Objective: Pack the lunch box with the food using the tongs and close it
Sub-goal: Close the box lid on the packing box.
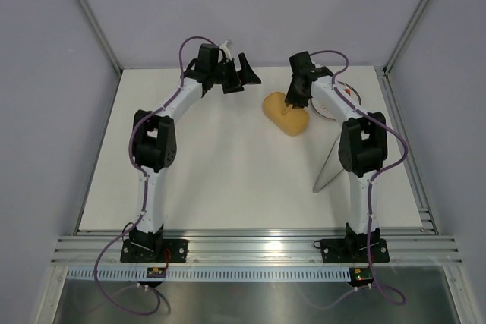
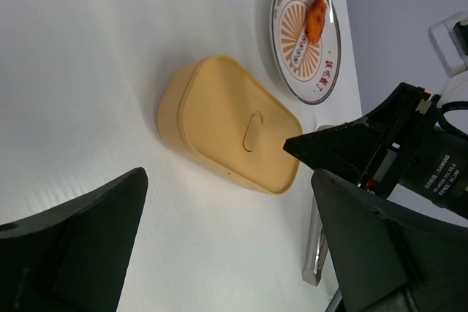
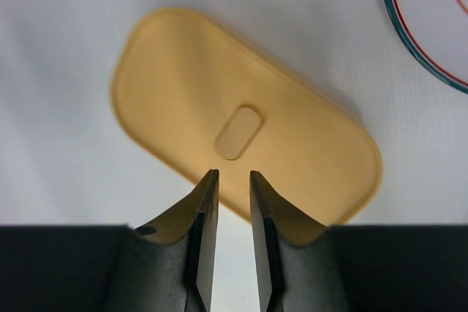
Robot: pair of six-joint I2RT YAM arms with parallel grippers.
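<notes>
Hovering just over the lidded lunch box (image 3: 241, 118) at 1 o'clock on the table (image 1: 228, 180) with the right claw (image 3: 232, 174) narrowly parted, gripping nothing. Holding the left claw (image 1: 241, 73) spread wide and empty at 11 o'clock. Finding one orange-brown food piece (image 2: 316, 20) on the plate (image 2: 287, 63) at 3 o'clock of the box, tongs (image 1: 328, 168) lying at 5 o'clock. Noting red characters around the plate rim and white lettering on a black arm housing (image 2: 439, 177), both too small to read.
</notes>
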